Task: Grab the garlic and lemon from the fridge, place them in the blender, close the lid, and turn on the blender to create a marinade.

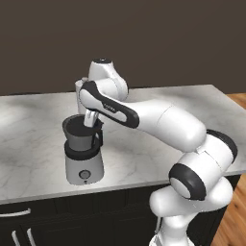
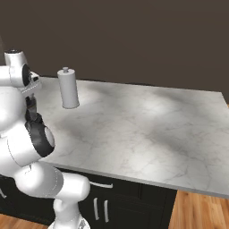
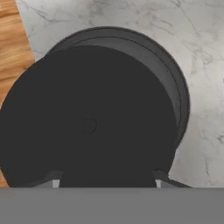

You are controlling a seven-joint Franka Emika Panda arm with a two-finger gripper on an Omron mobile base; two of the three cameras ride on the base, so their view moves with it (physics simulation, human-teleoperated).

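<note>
The blender (image 1: 84,166) stands near the counter's front edge, with a grey base, a round front knob (image 1: 85,174) and a dark jar. My gripper (image 1: 91,121) reaches down onto the jar's mouth. In the hand view the gripper (image 3: 107,179) is shut on the flat black lid (image 3: 87,124). The lid hangs over the jar's rim (image 3: 177,83) and is offset from it toward one side. Jar contents are hidden by the lid, so garlic and lemon are hidden. The fridge is out of view.
A tall white upright cylinder with a knob (image 2: 68,88) stands at the back of the marble counter (image 2: 147,120), behind the blender. Black cabinets with pale handles (image 2: 100,209) run below the counter. Wooden floor (image 1: 235,216) lies to the right.
</note>
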